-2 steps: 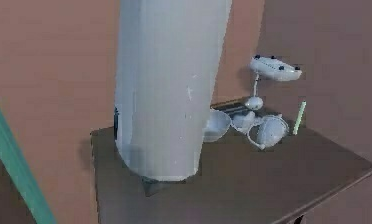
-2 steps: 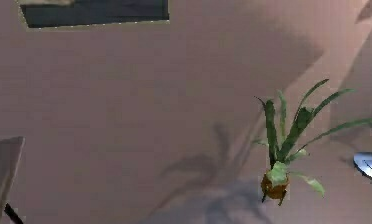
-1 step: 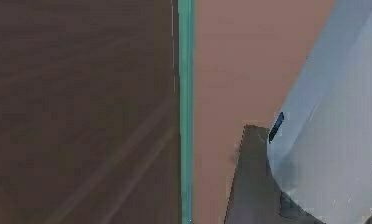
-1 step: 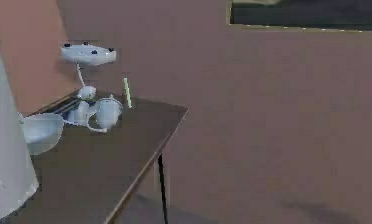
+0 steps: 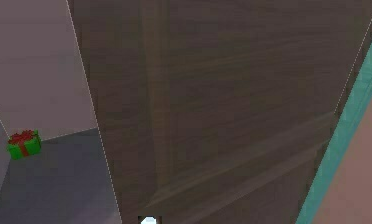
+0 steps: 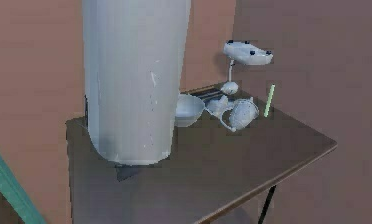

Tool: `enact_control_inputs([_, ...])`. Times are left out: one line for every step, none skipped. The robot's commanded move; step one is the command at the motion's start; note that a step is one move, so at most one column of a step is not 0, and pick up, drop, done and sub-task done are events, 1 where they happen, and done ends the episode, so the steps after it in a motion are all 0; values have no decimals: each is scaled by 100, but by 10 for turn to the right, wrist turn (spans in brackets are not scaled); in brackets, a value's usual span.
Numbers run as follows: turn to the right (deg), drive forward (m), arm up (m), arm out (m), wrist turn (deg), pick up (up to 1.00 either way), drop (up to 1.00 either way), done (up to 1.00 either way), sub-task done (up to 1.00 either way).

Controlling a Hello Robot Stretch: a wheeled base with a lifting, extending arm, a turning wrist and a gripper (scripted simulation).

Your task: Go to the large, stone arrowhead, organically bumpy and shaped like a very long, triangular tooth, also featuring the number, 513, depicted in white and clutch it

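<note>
While pale cylinder (image 6: 134, 80) stands on dark table (image 6: 229, 165), gripper state: cannot tell.

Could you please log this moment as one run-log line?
ahead: dark wooden panel, close | floor: green gift box | side: brown table with pale cylinder, whitish objects, green stick

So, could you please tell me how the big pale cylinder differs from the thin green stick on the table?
The cylinder is wide and grey-white, rising past the picture's top; the stick is thin, pale green and far shorter. Both stand upright on the dark table.
</note>
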Motion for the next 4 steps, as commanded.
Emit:
enact_control_inputs([0,0,50,0,0,0,0,0,0])
enact_control_inputs([0,0,38,0,0,0,0,0,0])
enact_control_inputs([0,0,0,20,0,0,0,0,0])
enact_control_inputs([0,0,0,0,450,0,0,0,0])
